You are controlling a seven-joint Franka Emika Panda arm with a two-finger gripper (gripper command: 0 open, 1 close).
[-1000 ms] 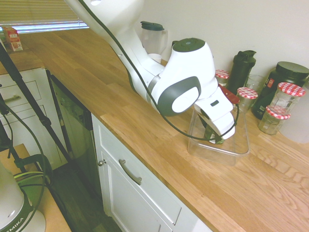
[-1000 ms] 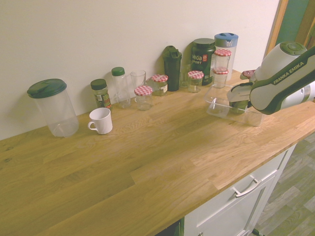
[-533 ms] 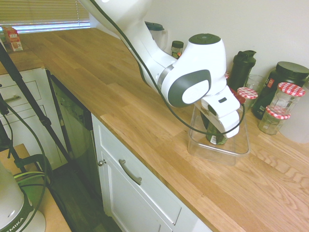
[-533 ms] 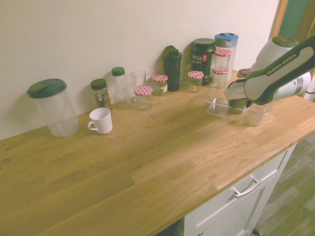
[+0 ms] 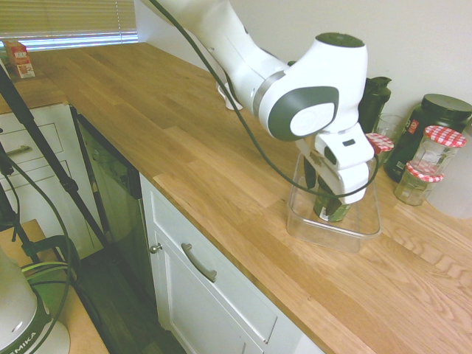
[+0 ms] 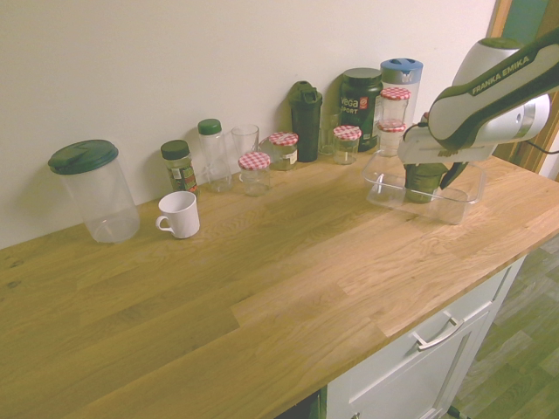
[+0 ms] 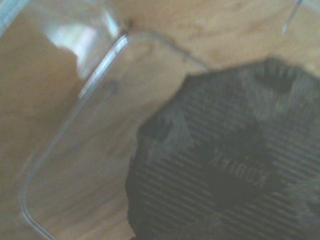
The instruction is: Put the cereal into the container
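- One dark greenish cereal jar (image 5: 331, 207) is seen standing upright inside the container (image 5: 363, 225), on its floor, toward the wall-side end.
- One container is counted: a clear, shallow tub set on the wooden counter (image 5: 169, 133), near the row of jars by the wall.
- The gripper (image 5: 330, 186) is held low around the cereal jar, pointing steeply down; its fingers are spread wide on either side of the jar, and nothing is gripped (whether a finger grazes the jar cannot be told).
- In the wrist view the jar's ribbed dark lid (image 7: 230, 160) fills much of the picture, with a rounded corner of the container (image 7: 65, 130) beside it.
- Jars with red-and-white checked lids are counted as five in the second exterior view: two (image 6: 254, 172) (image 6: 283, 150) left of the shaker, one (image 6: 347, 143) to its right, and two (image 6: 395, 103) stacked by the blue-lidded jug (image 6: 402, 72).
- One black shaker bottle (image 6: 307, 108) and one black tub marked "vega sport" (image 6: 361, 98) are seen against the wall.
- Two green-capped bottles (image 6: 179, 166) (image 6: 212, 154), one drinking glass (image 6: 245, 144), one white cup (image 6: 179, 214) and one large clear canister with a green lid (image 6: 96, 192) are set farther along the counter, well apart from the container.
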